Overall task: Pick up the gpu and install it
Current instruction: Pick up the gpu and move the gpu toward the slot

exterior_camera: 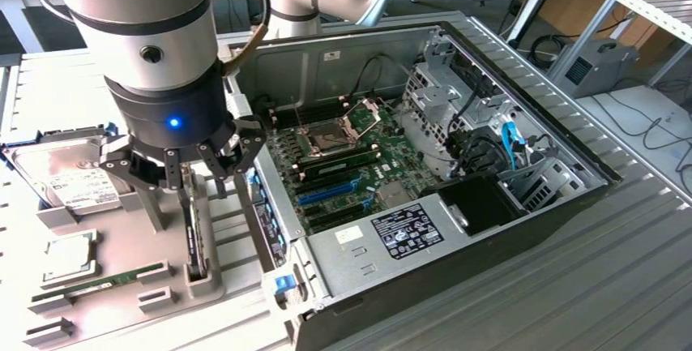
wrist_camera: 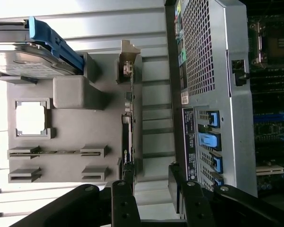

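Note:
The gpu [exterior_camera: 194, 237] stands on its long edge in a slot of the grey parts holder [exterior_camera: 130, 302], at the exterior view's left beside the open computer case [exterior_camera: 540, 205]. From the wrist it looks like a thin dark strip [wrist_camera: 128, 127] with its metal bracket at the far end. My gripper [exterior_camera: 203, 174] hangs just above the card's upper end, open and holding nothing. In the wrist view the gripper [wrist_camera: 150, 185] sits slightly off to the case side, so one of its fingers [wrist_camera: 127, 182] lies over the card's edge.
The holder also carries a hard drive [exterior_camera: 67, 179], a square processor [exterior_camera: 68, 255] and a RAM stick [exterior_camera: 103, 280]. Inside the case lie the motherboard [exterior_camera: 357, 152] with blue slots [exterior_camera: 324, 193] and a power supply [exterior_camera: 403, 231]. The case's rear wall [wrist_camera: 213, 94] stands close to the card.

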### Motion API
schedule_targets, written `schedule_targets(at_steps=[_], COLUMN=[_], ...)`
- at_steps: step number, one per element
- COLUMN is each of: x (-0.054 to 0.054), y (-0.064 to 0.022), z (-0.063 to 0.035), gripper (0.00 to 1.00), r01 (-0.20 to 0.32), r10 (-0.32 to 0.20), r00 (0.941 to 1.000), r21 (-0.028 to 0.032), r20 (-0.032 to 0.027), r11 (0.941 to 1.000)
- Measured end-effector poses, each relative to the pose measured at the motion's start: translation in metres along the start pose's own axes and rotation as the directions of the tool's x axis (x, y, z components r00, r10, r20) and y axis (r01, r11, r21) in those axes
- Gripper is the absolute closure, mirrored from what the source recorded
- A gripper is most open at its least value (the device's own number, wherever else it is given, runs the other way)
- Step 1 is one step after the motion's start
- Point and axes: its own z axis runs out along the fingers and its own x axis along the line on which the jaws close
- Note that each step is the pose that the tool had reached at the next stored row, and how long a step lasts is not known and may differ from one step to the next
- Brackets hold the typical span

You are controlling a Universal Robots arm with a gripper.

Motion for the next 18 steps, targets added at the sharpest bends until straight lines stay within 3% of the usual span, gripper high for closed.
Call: schedule_targets(at_steps=[18], x=[0.0002], y=[-0.0004], z=[0.0088], gripper=[0.58], r01=[0.0], r10=[0.0], r00=[1.0], r21=[0.0], r20=[0.0], r11=[1.0])
